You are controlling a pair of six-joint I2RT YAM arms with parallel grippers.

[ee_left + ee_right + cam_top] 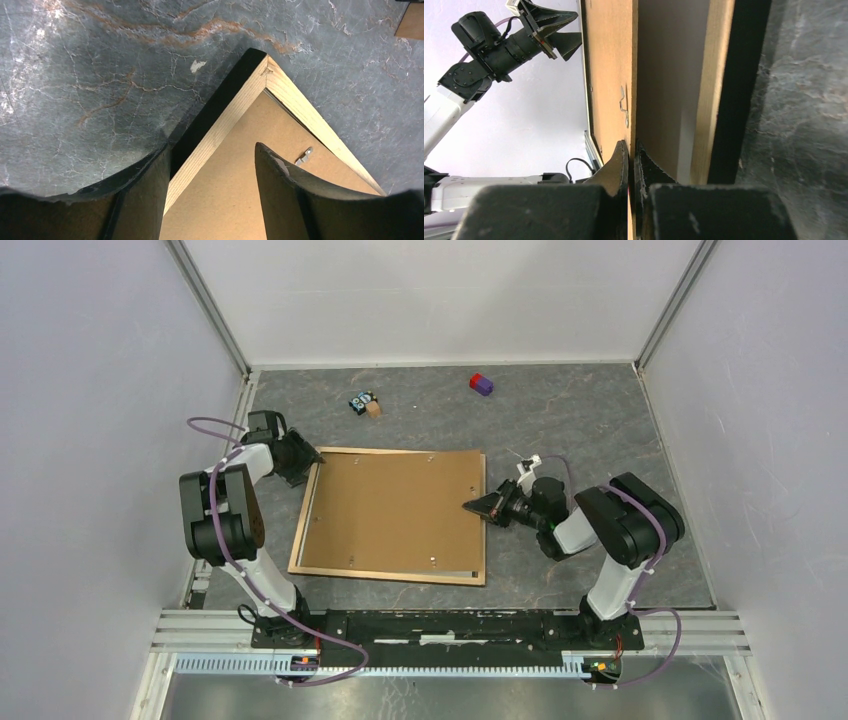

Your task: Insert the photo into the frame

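Observation:
The frame [385, 576] lies flat mid-table with its light wood side up. The brown backing board [400, 505] lies on it. My right gripper [478, 506] is shut on the board's right edge [611, 60] and holds that edge raised off the frame rail [711, 90]. In the gap under the board a white strip [684, 145] shows, likely the photo's plain side; the rest of the photo is hidden. My left gripper [305, 462] is open at the frame's far left corner [240, 107]. One finger is outside the rail and the other over the board [225, 195].
A small blue and tan object [365, 404] and a red and purple block [481, 384] lie near the back wall. A metal turn clip [304, 156] sits on the board near the corner. Grey walls enclose the table on three sides.

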